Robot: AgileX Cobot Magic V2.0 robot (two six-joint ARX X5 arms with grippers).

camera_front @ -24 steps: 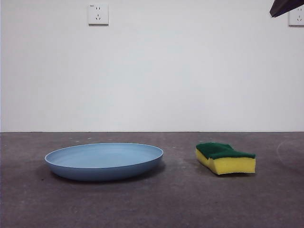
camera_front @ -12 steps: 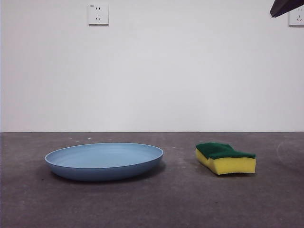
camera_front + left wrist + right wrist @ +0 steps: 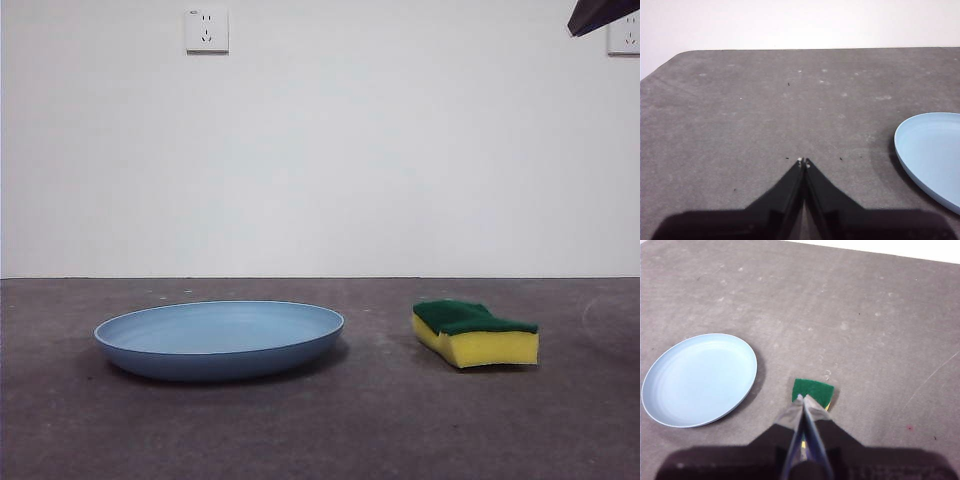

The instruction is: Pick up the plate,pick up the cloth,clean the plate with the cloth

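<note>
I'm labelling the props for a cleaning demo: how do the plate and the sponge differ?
The plate is round, shallow, and plain light blue; the sponge is a small block, yellow with a dark green top. The plate is far wider, while the sponge stands slightly taller. Both lie untouched on the grey table.

Light even and soft, from above. Wall (image 3: 400,150) bright, near washed out. Faint shadows on the bench (image 3: 380,420) under the plate (image 3: 220,340) and sponge (image 3: 475,335). Front view sharp; wrist views slightly soft (own hands dark, blurred near the lens). No glare.
</note>
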